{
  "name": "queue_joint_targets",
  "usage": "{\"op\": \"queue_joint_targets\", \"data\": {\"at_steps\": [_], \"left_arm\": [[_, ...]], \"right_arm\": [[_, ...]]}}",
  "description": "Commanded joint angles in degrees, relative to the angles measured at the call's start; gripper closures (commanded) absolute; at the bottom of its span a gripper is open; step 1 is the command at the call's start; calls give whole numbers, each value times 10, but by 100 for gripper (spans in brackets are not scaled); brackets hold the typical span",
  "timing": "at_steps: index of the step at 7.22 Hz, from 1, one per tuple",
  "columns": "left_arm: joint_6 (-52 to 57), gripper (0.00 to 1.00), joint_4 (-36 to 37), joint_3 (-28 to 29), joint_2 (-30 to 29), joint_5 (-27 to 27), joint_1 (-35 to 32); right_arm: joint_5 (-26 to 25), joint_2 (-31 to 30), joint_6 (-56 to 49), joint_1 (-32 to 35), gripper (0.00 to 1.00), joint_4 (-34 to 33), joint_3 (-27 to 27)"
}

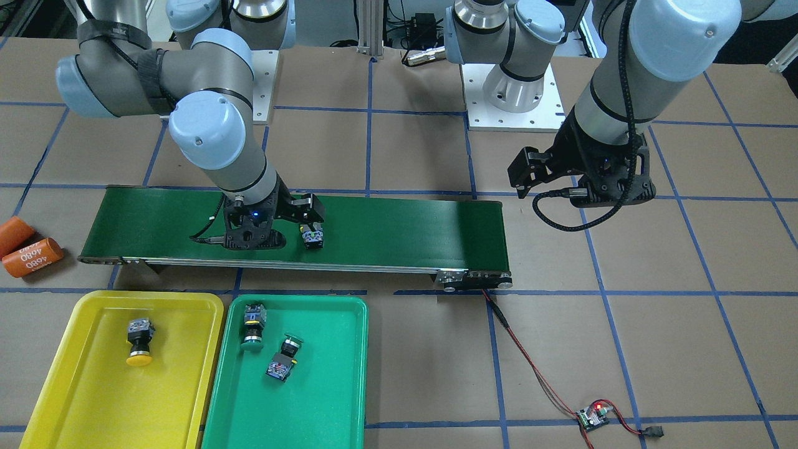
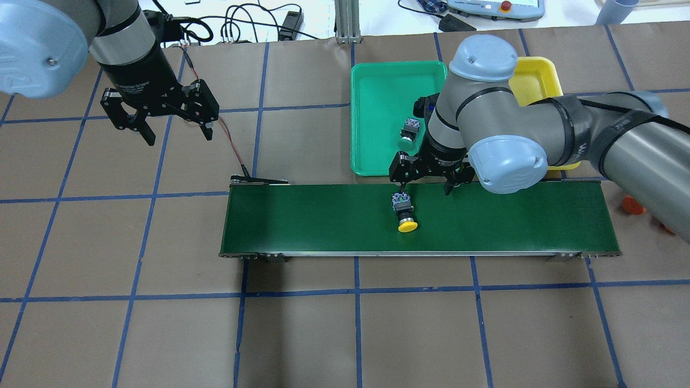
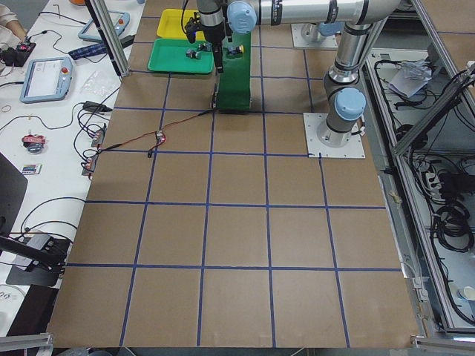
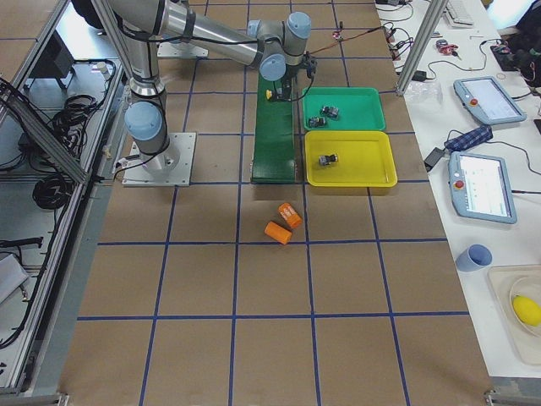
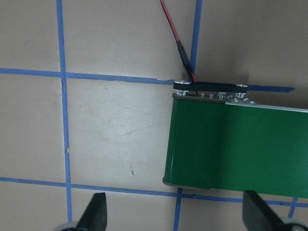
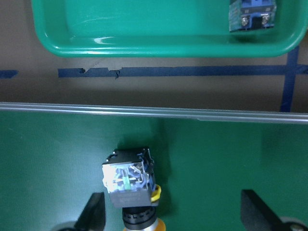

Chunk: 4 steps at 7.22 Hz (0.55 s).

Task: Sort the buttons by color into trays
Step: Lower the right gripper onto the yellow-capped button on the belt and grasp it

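Button under the wrist camera: one yellow-capped button (image 6: 131,185) lay on its side on the green belt (image 2: 323,221), terminal end toward the trays, cap pointing away from them.
Right gripper: the right gripper (image 2: 425,180) hung just over the belt's tray-side edge, fingers spread wide, holding nothing. One finger was close by the button's terminal end; I could not tell if they touched.
Left gripper: the left gripper (image 2: 161,116) hung spread and empty, well apart from the belt, past its wire end.
Step in hand: it looked like the start of a pick. This was the last button not in a tray.
Next move: I think the right gripper needed to sit over the button, go down, pinch its black body, then carry it to the yellow tray (image 1: 68,374).
Trays: beside the belt, the yellow tray held one yellow button (image 1: 139,342). The green tray (image 1: 336,399) held two green buttons (image 1: 252,324).
Table: brown paper with blue tape lines (image 2: 161,345) lay under the belt. Two orange cylinders (image 1: 32,257) sat past the belt's far end.
Room: screens and cables sat on side benches.
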Motion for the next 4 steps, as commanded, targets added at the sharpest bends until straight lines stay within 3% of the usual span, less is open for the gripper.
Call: {"op": "queue_joint_targets", "data": {"at_steps": [1, 3, 4], "left_arm": [[1, 0, 0, 0, 4, 0, 0], [2, 0, -1, -2, 6, -1, 4], [2, 0, -1, 1, 4, 0, 4]], "right_arm": [[2, 34, 1, 11, 0, -15, 0], [1, 38, 7, 15, 3, -15, 1], [-5, 38, 7, 15, 57, -14, 1]]}}
